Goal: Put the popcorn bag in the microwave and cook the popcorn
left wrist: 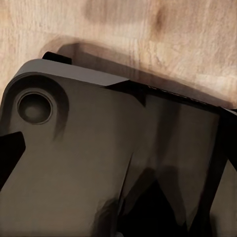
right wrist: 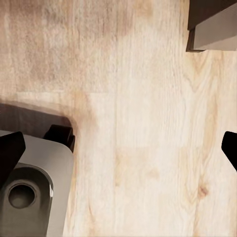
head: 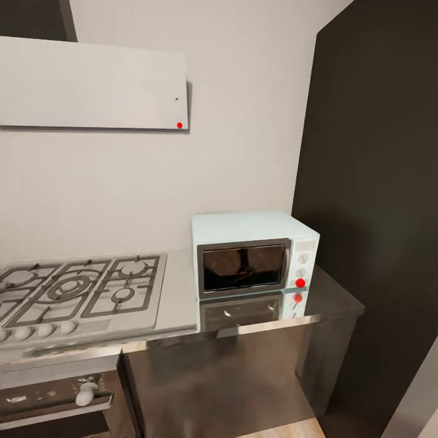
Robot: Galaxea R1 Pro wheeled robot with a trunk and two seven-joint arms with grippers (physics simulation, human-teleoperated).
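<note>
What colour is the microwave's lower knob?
Bright red, on the white side panel of the pale mint-blue microwave; lower knob shows best in the head view.

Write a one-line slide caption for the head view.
Closed mint-blue microwave stands on the glossy grey countertop, right of the steel gas hob, with an oven below.

The grey glossy countertop carries the mint microwave, which stands toward its right end with its door shut and mirrored in the surface before it. Left of the microwave, a steel hob with grates is set into the countertop. Wooden floor lies below.
</note>
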